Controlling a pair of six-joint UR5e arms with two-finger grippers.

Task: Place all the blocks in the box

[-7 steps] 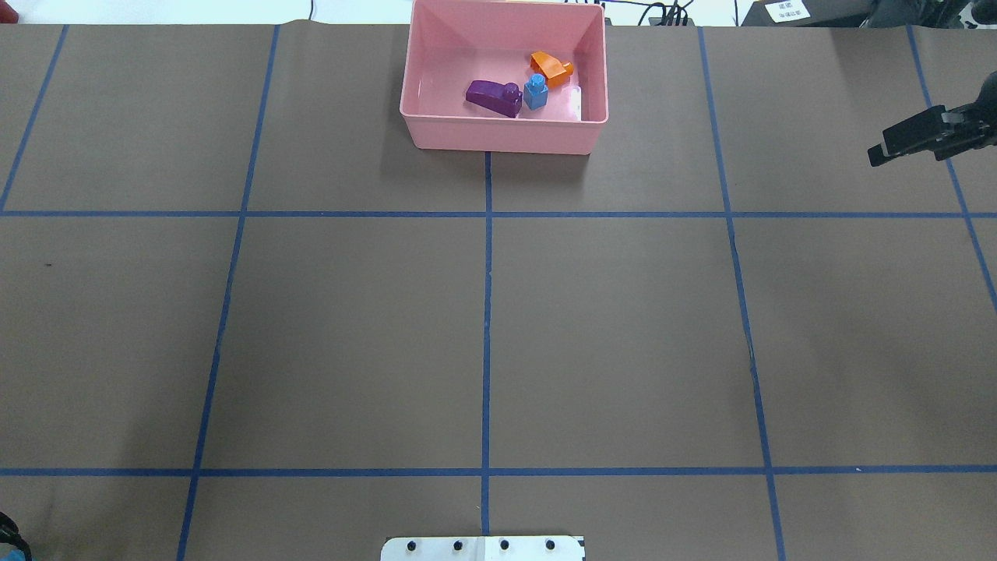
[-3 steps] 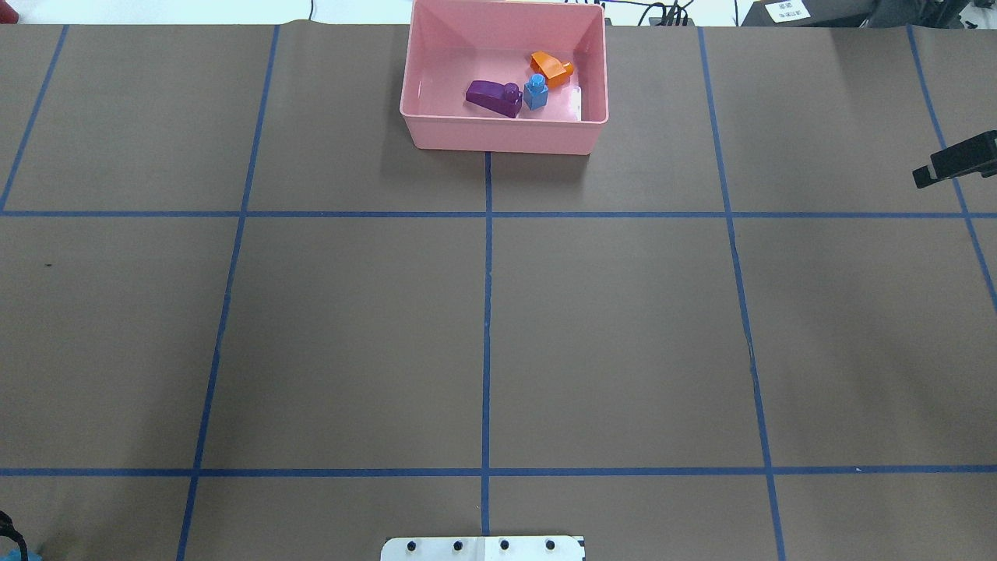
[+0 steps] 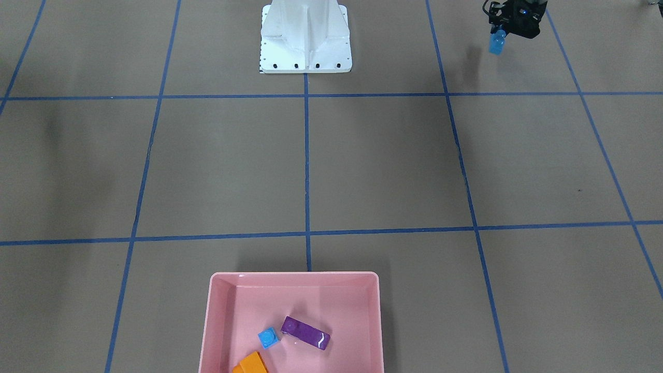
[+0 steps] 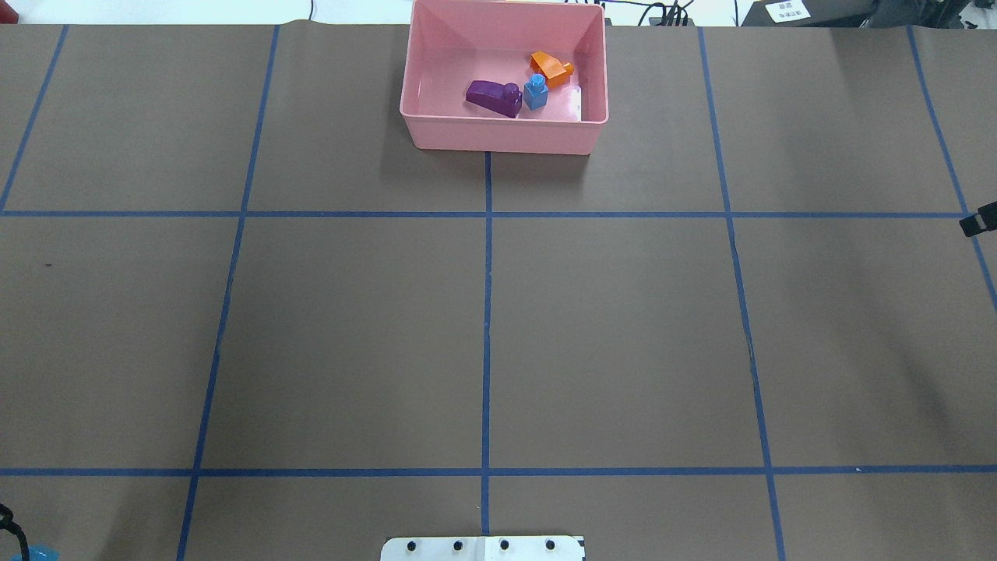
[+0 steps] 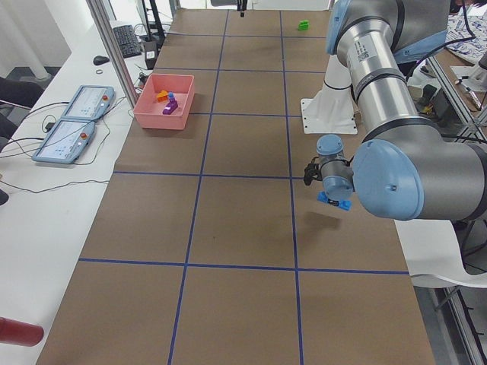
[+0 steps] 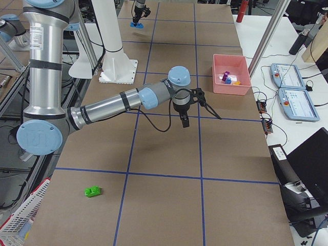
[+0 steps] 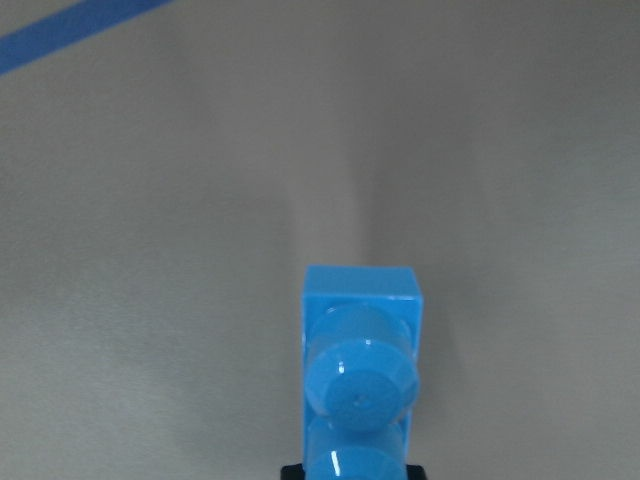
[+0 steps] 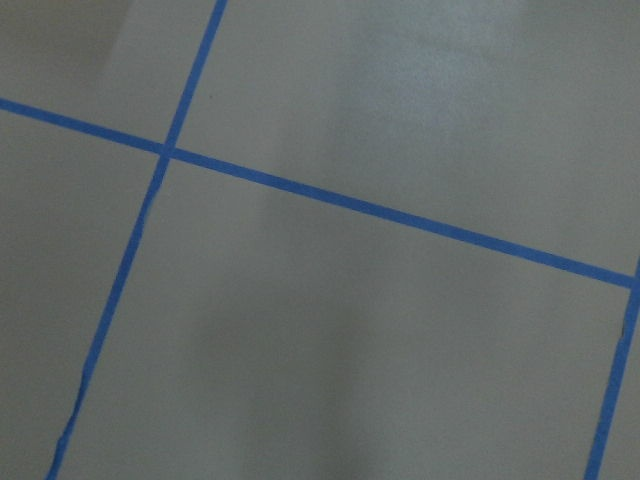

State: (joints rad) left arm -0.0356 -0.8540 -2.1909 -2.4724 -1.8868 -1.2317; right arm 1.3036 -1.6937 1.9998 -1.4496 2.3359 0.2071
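Note:
The pink box (image 4: 502, 145) stands at the table's far middle. In it lie a purple block (image 4: 493, 97), a small light-blue block (image 4: 535, 91) and an orange block (image 4: 551, 68). My left gripper (image 3: 498, 36) hangs just above the table at my near left, shut on a long light-blue block (image 7: 360, 370) that shows at the corner (image 4: 39, 555) of the overhead view. A green block (image 6: 93, 191) lies on the table at my near right. My right gripper (image 6: 197, 115) hovers over the right half of the table, fingers spread open and empty; only its tip (image 4: 980, 223) shows overhead.
The white robot base (image 3: 305, 39) sits at the table's near middle edge. Blue tape lines (image 4: 487, 312) divide the brown table into squares. Off the far edge lie two tablets (image 5: 72, 122) and cables. A red bottle (image 5: 19, 331) lies on the side bench.
My right gripper has drawn back from the box side toward the overhead view's right edge and lower in it. A little of the blue block has come into the overhead view's bottom-left corner.

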